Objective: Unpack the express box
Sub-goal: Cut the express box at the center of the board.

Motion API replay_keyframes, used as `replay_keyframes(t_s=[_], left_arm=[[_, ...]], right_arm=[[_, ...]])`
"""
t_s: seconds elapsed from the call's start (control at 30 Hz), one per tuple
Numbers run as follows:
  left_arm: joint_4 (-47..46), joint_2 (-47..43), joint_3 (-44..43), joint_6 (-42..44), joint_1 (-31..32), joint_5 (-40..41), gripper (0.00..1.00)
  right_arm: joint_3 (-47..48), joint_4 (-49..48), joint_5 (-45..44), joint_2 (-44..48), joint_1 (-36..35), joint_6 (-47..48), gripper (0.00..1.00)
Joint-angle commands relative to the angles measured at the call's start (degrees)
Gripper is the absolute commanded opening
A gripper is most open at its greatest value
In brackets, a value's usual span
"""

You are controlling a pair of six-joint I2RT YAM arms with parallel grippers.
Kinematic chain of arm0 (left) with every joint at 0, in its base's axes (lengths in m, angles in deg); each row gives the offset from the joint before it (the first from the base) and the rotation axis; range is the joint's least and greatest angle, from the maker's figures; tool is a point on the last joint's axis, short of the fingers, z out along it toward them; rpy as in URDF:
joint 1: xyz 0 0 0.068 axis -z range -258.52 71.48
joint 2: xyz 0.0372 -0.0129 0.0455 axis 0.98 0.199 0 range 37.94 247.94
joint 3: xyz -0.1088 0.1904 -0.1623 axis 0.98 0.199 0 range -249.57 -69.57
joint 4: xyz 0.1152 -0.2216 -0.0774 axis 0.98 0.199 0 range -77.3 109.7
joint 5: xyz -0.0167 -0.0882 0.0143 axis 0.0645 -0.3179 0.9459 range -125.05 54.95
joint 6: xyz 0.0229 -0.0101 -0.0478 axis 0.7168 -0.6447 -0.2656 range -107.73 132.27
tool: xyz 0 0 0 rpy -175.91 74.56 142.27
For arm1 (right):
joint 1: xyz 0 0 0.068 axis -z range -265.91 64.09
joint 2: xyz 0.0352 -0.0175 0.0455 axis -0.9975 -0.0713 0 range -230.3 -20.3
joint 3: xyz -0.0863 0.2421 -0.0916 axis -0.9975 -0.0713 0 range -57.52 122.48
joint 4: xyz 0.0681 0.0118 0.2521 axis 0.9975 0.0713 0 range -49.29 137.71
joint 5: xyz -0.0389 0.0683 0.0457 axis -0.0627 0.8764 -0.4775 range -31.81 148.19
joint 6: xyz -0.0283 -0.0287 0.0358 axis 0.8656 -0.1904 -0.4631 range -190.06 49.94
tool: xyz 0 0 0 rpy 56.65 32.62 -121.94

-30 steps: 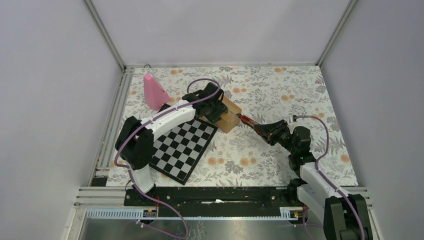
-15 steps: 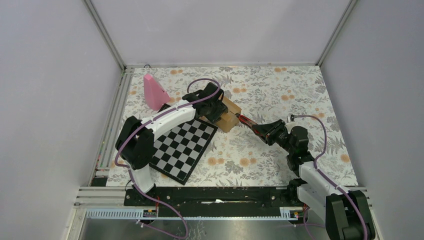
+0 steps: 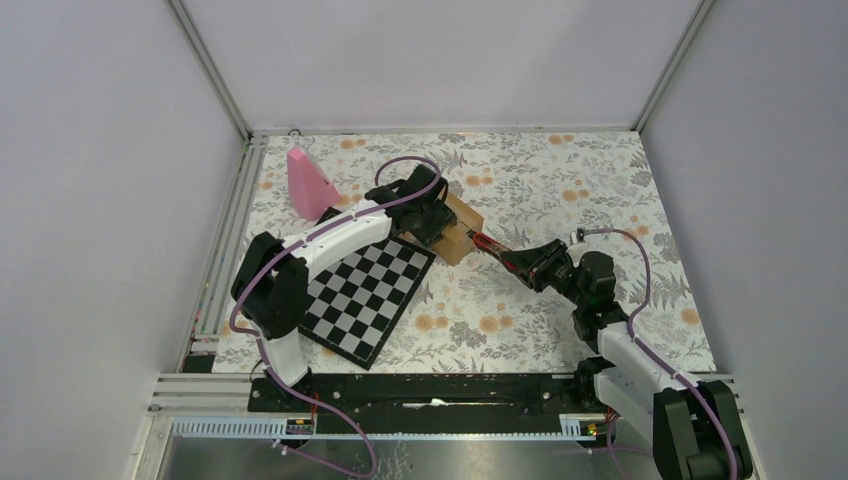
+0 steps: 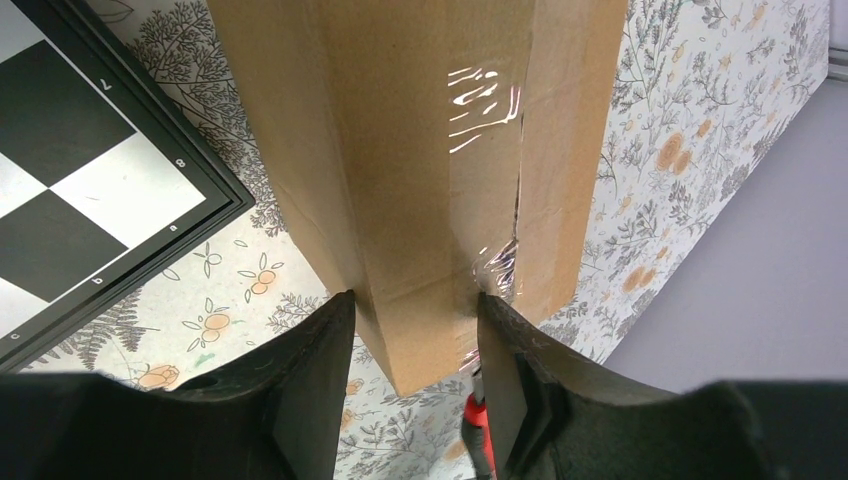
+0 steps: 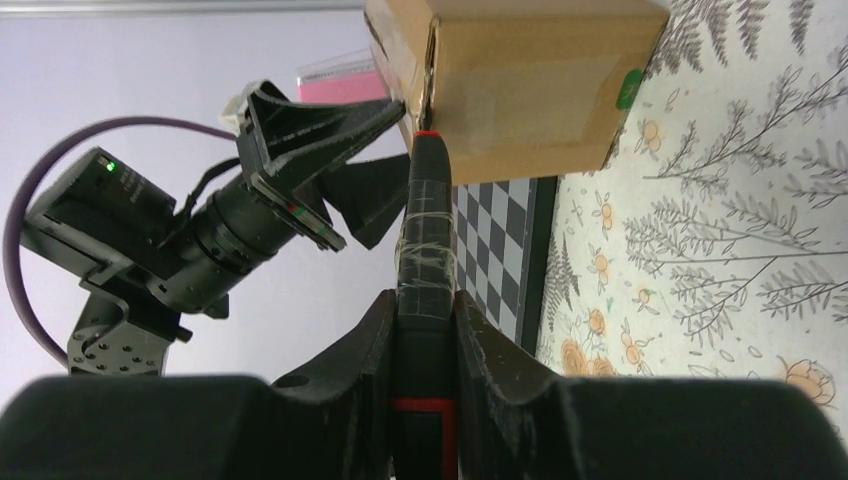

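Pressing both fingertips on top of the express box (image 3: 464, 226), left gripper (image 4: 412, 335) holds it just beside the chessboard's (image 3: 365, 290) far right corner. Right gripper (image 5: 422, 330), right of the chessboard, is clenched on a red-and-black cutter (image 5: 425, 220), tip touching the box's taped seam. Pink cone (image 3: 310, 185) stands beyond the chessboard. Left arm crosses over the chessboard, hiding part of the box from above.
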Motion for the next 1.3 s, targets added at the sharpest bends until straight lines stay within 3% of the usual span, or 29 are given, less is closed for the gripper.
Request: replay_keyframes(t_s=[0.0, 0.53, 0.87, 1.27], left_arm=[[-2.36, 0.82, -2.32, -1.08, 0.93, -1.25, 0.48], [-1.22, -1.62, -0.24, -2.06, 0.59, 1.27, 0.48], [-1.23, -1.49, -0.42, -1.92, 0.66, 0.88, 0.48], [-1.23, -1.51, -0.42, -1.80, 0.63, 0.79, 0.48]], right_arm=[[2.59, 0.18, 3.66, 2.09, -1.51, 1.06, 0.00], [2.61, 15.96, -2.88, 14.56, 4.21, 4.16, 0.00], [1.78, 7.71, -2.61, 9.57, 5.10, 2.09, 0.00], [2.39, 7.45, -3.03, 10.13, 5.10, 2.25, 0.00]])
